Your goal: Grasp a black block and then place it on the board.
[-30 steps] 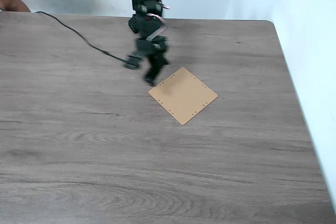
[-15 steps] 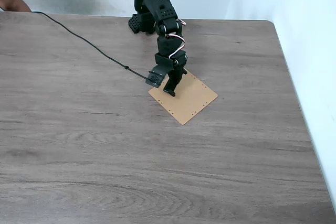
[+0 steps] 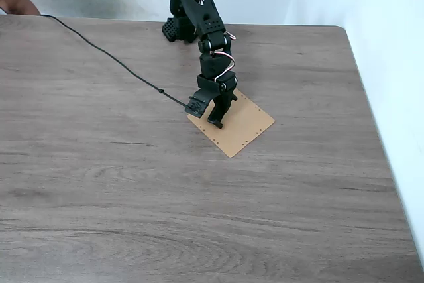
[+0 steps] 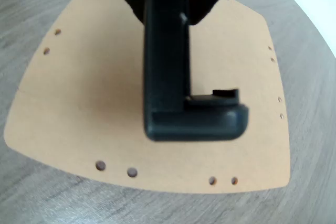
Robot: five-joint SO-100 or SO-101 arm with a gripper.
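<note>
The arm reaches forward from its base at the table's far edge, bent downward, gripper [image 3: 216,122] pointing down, fingers clamped on something black.

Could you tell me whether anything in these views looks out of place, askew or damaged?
Nothing stands out. The gripper holds the black block over the board, which lies flat and looks undamaged on the table, turned cornerwise to its edges. A thin cable trails loosely across the tabletop.
</note>
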